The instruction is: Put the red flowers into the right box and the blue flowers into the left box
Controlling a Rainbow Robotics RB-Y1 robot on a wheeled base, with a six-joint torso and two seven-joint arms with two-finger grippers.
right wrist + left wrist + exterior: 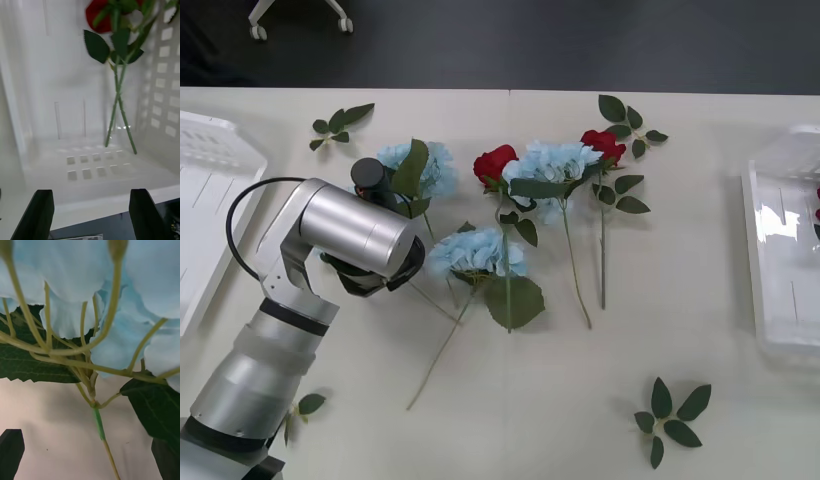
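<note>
I count three fluffy pale-blue hydrangea clusters [478, 251] on the worktop, two deep-red artificial roses [495, 163] among them, and four loose green leaf sprigs [670, 417]. Two white translucent plastic baskets [780, 250] flank the worktop. I see two rose stems [119, 108] crossing inside one basket.

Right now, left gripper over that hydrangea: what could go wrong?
1. The left gripper is open astride a blue flower's thin stem, just under the head; closing may catch leaves instead.
2. Another blue flower lies close by and could be dragged.
3. The right gripper, partly open over the right box, is moving.
</note>
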